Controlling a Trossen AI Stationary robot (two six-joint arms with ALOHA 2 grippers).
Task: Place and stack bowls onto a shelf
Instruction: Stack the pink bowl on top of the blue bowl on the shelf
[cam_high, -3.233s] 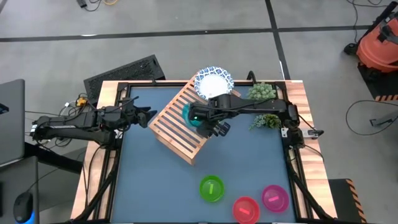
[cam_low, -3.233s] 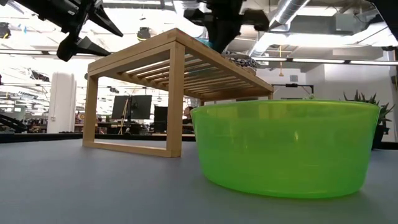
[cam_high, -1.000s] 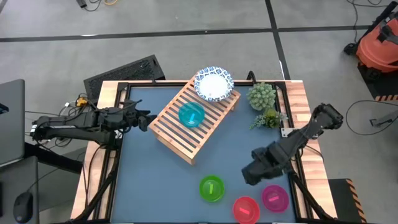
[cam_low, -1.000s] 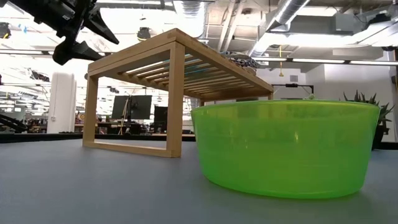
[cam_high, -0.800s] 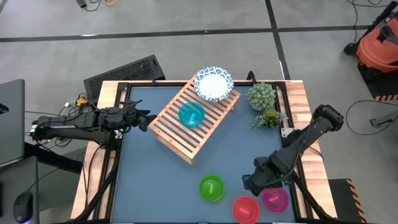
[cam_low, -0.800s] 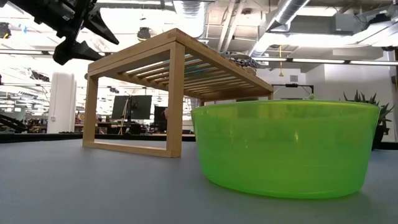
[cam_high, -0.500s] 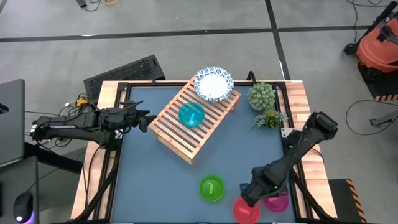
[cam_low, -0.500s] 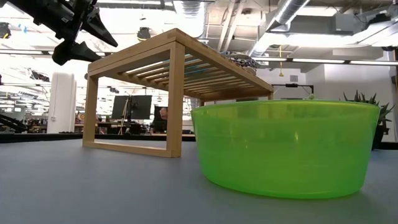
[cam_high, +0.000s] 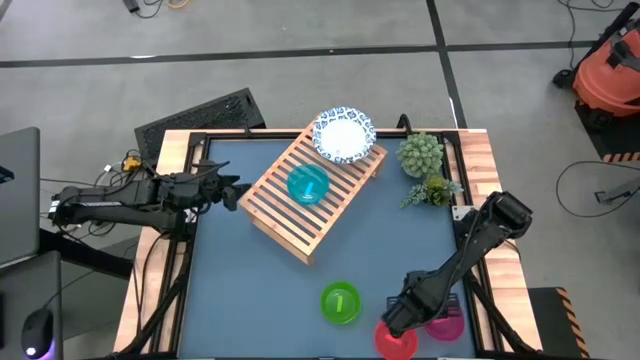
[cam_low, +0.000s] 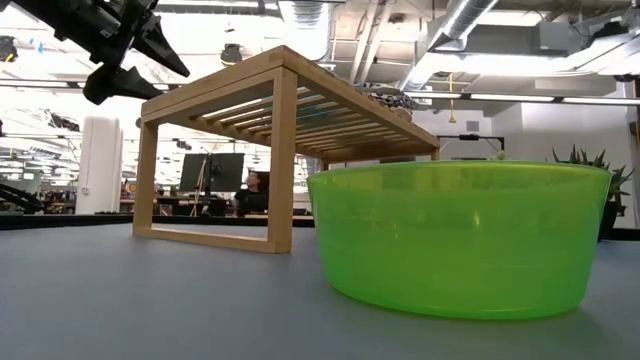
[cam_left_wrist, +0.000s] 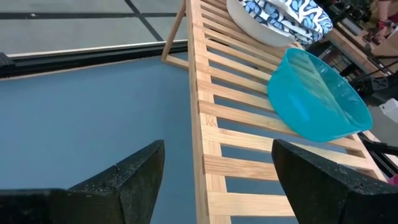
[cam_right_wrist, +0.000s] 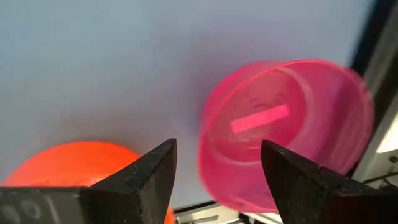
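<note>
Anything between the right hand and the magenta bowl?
Nothing visible. The right hand is open above the near edge of the table, and in its wrist view the magenta bowl lies just ahead of its fingers, unobstructed. The red bowl sits off to one side, apart from it.

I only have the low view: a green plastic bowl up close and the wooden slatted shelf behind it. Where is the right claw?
Observer: The right claw is open and empty over the near right corner of the blue table, with a magenta plastic bowl in front of its fingers.
Operator: Anything else near it?
Observer: A red plastic bowl sits right beside the magenta one, partly under the claw.
Operator: What's on top of the shelf?
Observer: A teal plastic bowl sits mid-shelf and a white bowl with a blue patterned rim sits at the far end. They are side by side, not stacked.
</note>
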